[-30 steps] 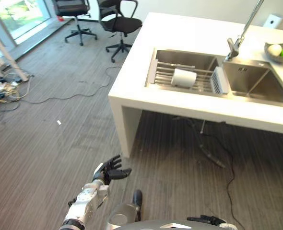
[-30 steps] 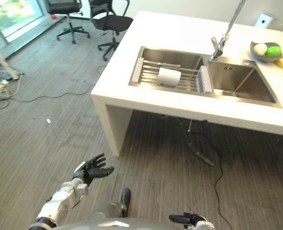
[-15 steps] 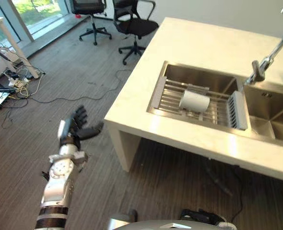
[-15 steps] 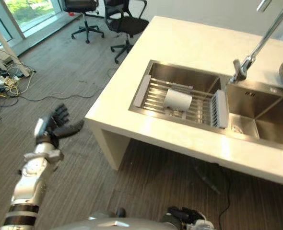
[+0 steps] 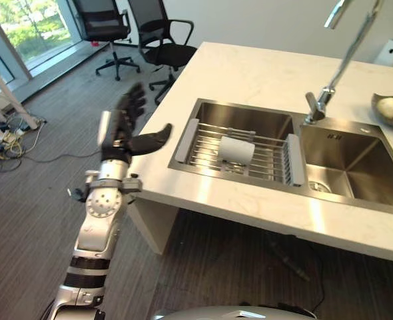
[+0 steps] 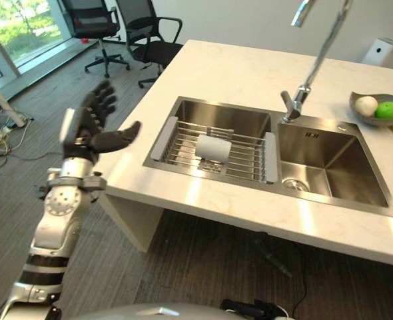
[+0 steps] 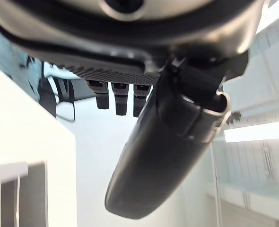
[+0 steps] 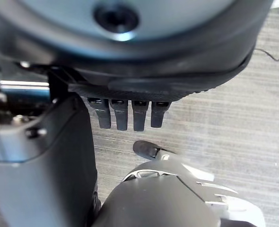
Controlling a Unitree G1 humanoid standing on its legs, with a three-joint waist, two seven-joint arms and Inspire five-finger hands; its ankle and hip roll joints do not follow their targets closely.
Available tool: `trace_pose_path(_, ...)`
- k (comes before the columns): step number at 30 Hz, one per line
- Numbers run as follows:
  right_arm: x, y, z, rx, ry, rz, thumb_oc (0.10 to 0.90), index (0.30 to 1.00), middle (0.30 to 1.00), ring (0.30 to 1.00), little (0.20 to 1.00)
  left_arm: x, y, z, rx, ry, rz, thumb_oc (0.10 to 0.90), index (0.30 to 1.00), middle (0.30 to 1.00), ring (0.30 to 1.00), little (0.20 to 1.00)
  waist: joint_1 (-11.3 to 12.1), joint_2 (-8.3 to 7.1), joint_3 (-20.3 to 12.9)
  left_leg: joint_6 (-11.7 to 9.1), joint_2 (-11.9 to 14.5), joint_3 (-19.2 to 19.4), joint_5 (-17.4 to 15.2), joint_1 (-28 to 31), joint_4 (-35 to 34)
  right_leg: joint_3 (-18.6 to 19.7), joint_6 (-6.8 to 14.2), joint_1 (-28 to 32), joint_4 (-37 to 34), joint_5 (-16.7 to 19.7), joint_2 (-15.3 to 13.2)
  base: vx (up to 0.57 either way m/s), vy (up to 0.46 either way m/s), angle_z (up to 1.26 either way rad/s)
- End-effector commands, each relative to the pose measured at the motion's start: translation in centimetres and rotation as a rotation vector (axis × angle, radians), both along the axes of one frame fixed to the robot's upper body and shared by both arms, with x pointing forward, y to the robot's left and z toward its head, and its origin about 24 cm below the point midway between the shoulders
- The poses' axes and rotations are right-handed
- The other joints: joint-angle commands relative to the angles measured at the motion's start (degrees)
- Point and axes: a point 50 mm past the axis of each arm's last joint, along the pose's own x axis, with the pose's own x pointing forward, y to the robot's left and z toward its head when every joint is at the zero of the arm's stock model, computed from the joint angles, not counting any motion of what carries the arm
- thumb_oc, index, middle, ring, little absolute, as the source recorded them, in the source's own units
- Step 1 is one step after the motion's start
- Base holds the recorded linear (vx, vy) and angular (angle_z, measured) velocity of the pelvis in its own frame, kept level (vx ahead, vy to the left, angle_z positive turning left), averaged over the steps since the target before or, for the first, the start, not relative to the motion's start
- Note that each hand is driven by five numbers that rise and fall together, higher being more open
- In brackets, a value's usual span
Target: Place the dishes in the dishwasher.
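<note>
Your left hand (image 5: 125,130) is up in the left-middle of the frame, fingers spread straight, holding nothing, well apart from the cup. The white cup (image 5: 237,150) is lying on its side on the wire rack (image 5: 203,148) in the sink's (image 5: 356,180) left basin, centre frame. Looks ceramic to me, so probably rigid, smooth, maybe slick and chippable. I'd wrap around the body. Right hand (image 8: 130,113) hangs low over the floor, fingers straight, empty.

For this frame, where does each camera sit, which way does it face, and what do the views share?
Left eye: head, looking down at the sink; left hand raised.
Right eye: beside it, same scene; both share the white cup on the rack.
Left wrist: along the left hand, ceiling beyond.
Right wrist: along the right hand, floor beyond.
</note>
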Motion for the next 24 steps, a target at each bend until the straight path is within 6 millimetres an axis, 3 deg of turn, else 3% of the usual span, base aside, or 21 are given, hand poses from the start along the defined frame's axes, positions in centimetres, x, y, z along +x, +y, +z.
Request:
trace_pose_path(1, -0.5, 0.6, -0.1, 0.025, 0.006, 0.04, 0.8, 0.9, 0.9, 0.9, 0.9, 0.4, -1.6, 7.1, 0.125, -0.331, -0.104, 0.8, 0.9, 0.9, 0.9, 0.9, -1.95, -2.41, -0.47, 1.21, -3.0, 1.41, 1.11, -3.68, -0.46, -0.64, 3.97, 5.67, 1.04, -6.77, -2.73, 0.01, -0.009, -0.25)
trace_pose_path(6, -1.0, 0.2, 0.0, 0.029, 0.006, 0.041, 0.8, 0.9, 0.9, 0.9, 0.9, 2.5, -2.3, 7.0, 0.363, -0.299, -0.096, 0.8, 0.9, 0.9, 0.9, 0.9, -4.19, -1.74, -0.64, 1.04, -2.49, 3.93, 0.6, -2.52, -0.46, 1.48, 4.28, 4.97, 1.04, -6.61, -2.39, 0.01, -0.001, -0.38)
trace_pose_path(9, -1.4, -0.3, 0.1, 0.026, 0.005, 0.054, 0.8, 0.9, 0.9, 0.9, 0.9, 4.1, -1.1, 7.1, 0.616, -0.269, 0.005, 0.8, 0.9, 0.9, 0.9, 0.9, -5.52, -1.45, -0.84, 1.06, -2.35, 6.18, 0.19, -1.68, -0.46, 3.28, 4.74, 4.19, 1.04, -5.97, -2.29, 0.02, 0.013, -0.37)
trace_pose_path(13, -2.1, -0.7, 0.2, 0.023, 0.009, 0.051, 0.8, 0.9, 0.9, 0.9, 0.9, 5.3, 0.4, 7.1, 0.823, -0.238, 0.096, 0.8, 0.9, 0.9, 0.9, 0.9, -6.3, -1.32, -0.8, 1.03, -2.24, 7.59, -0.08, -1.22, -0.46, 4.56, 5.06, 3.51, 1.04, -5.49, -2.28, 0.01, 0.017, -0.38)
trace_pose_path(20, -2.6, -0.9, 0.3, 0.026, 0.005, 0.058, 0.8, 0.9, 0.9, 0.9, 0.9, 7.0, 2.2, 7.2, 1.096, -0.175, 0.197, 0.8, 0.9, 0.9, 0.9, 0.9, -7.59, -1.45, -0.41, 1.19, -2.49, 8.8, -0.45, -1.23, -0.46, 5.89, 5.59, 2.48, 1.04, -4.84, -2.24, 0.0, 0.011, -0.04)
trace_pose_path(24, -2.1, -0.8, 0.5, 0.036, -0.025, 0.069, 0.8, 0.9, 0.9, 0.9, 0.9, 7.8, 3.6, 6.4, 1.158, -0.101, 0.241, 0.8, 0.9, 0.9, 0.9, 0.9, -8.3, -1.75, -0.08, 1.49, -2.82, 10.23, -0.82, -1.13, -0.46, 7.52, 5.94, 1.19, 1.04, -4.04, -2.32, -0.02, 0.03, -0.15)
